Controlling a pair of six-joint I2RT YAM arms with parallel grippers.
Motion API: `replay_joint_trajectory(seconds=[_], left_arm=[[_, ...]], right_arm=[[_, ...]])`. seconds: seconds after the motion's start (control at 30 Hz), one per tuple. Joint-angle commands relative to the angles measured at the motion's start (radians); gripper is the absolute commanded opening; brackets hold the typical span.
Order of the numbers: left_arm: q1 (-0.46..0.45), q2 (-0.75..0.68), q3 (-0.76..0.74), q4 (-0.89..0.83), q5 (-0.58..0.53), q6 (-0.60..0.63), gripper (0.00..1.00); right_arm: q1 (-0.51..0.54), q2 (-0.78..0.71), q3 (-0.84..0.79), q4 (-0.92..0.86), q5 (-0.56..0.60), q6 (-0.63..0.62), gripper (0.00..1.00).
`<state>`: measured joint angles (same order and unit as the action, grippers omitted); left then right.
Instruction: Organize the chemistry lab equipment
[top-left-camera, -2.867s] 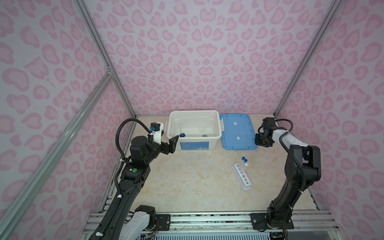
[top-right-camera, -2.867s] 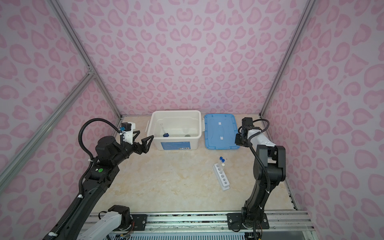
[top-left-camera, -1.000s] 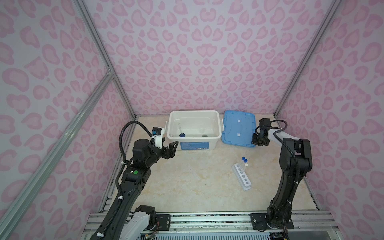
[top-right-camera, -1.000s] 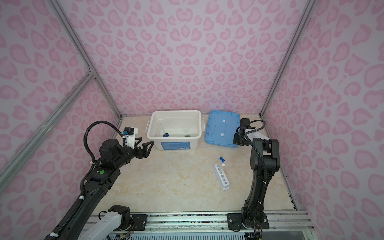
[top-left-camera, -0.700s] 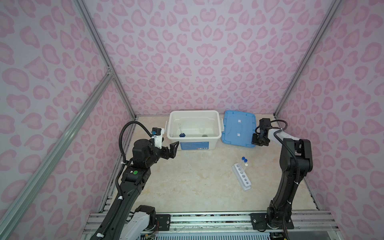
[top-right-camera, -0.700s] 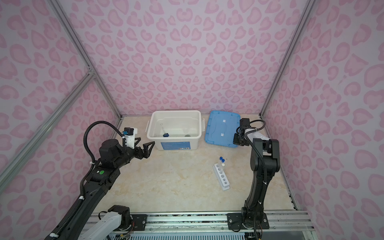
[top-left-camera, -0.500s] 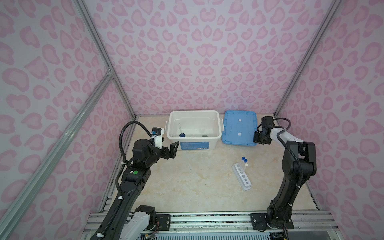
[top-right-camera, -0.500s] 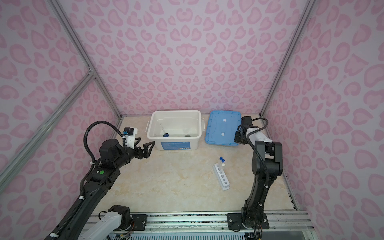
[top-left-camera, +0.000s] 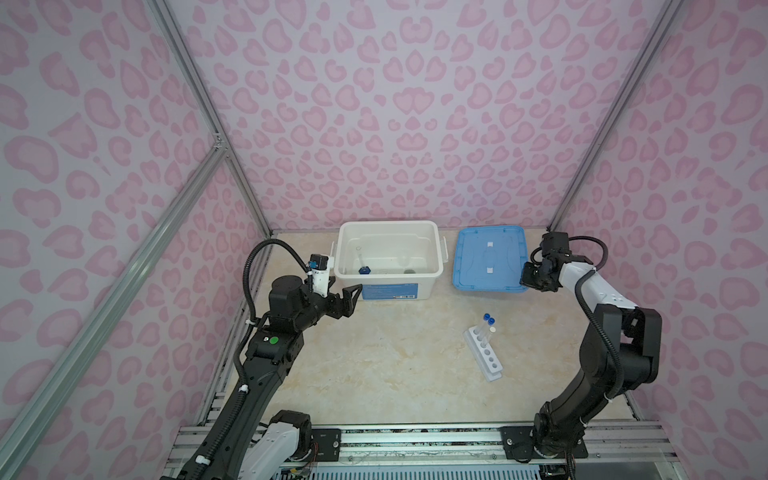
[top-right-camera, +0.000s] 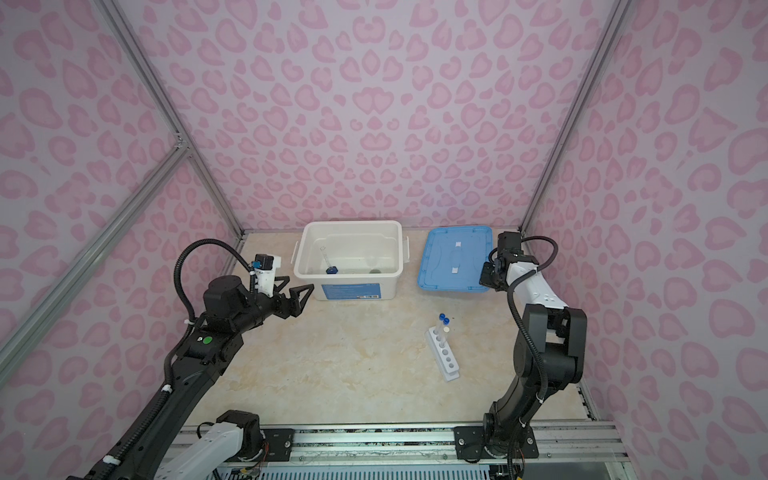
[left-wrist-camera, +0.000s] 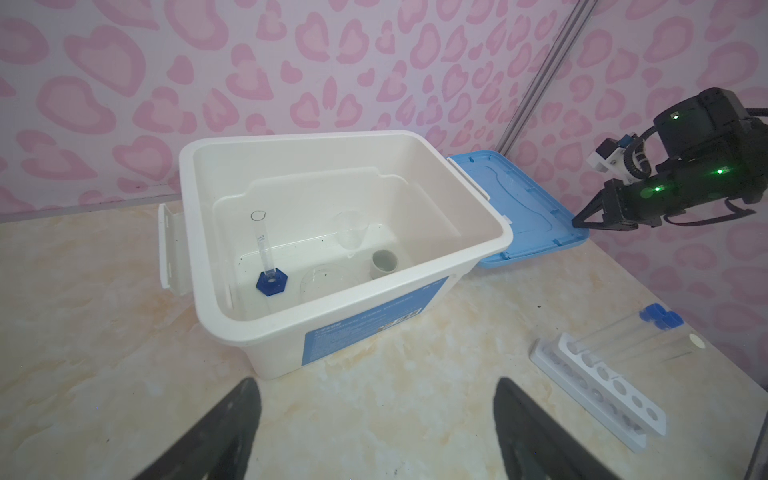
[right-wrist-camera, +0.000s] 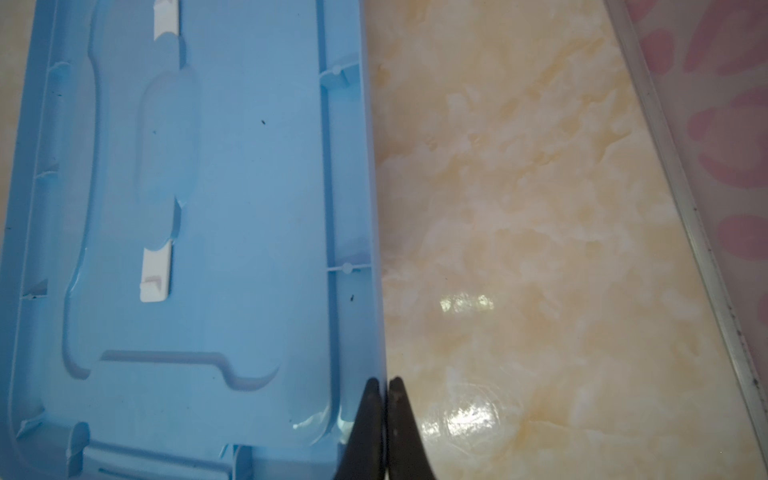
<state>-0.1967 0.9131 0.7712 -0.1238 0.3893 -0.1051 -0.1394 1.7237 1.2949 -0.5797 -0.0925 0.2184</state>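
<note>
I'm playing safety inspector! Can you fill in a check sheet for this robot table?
Surface: marbled table, no spills seen.
Job's things: three capped tubes stand in the white rack; cylinder, white cup and clear dish sit inside the open bin; blue lid is held up beside it by the right gripper.
Clutter: nothing seen.
Grippers: left gripper open, empty, near the bin; right gripper shut, tips at the lid's edge.
Cables: black hoses loop over both arms, snagging nothing.
Surroundings: pink patterned walls, metal posts.

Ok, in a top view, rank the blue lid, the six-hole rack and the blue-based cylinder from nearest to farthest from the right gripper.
From the right gripper:
1. blue lid: its right edge is at the fingertips.
2. white six-hole rack: on the table, toward the front.
3. blue-based cylinder: inside the white bin, at its left end.
</note>
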Motion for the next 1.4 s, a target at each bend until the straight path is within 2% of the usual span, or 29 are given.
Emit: replay_joint_trajectory(seconds=[0.0,0.27,0.47,0.73,1.07,1.3,1.37], left_arm=[[-0.015,0.014,0.02,0.05,0.018,-0.009,0.9],[-0.115,0.077,0.03,0.096,0.004,-0.033,0.88],[-0.168,0.132,0.035,0.138,0.0,-0.051,0.87],[-0.187,0.136,0.037,0.135,-0.016,-0.044,0.87],[-0.187,0.118,0.028,0.121,-0.046,-0.034,0.87],[-0.188,0.125,0.036,0.104,-0.048,-0.027,0.87],[-0.187,0.124,0.039,0.097,-0.052,-0.023,0.87]], right_arm=[[-0.002,-0.03,-0.014,0.009,-0.046,0.031,0.0],[-0.003,-0.126,0.021,0.008,-0.142,0.074,0.0],[0.011,-0.154,0.022,-0.005,-0.101,0.068,0.0],[0.005,-0.086,-0.069,0.04,-0.035,0.062,0.0],[-0.003,0.034,-0.068,0.027,0.059,0.026,0.0],[-0.003,0.099,-0.094,0.056,0.056,0.03,0.0],[-0.002,0.107,-0.096,0.058,0.051,0.033,0.05]])
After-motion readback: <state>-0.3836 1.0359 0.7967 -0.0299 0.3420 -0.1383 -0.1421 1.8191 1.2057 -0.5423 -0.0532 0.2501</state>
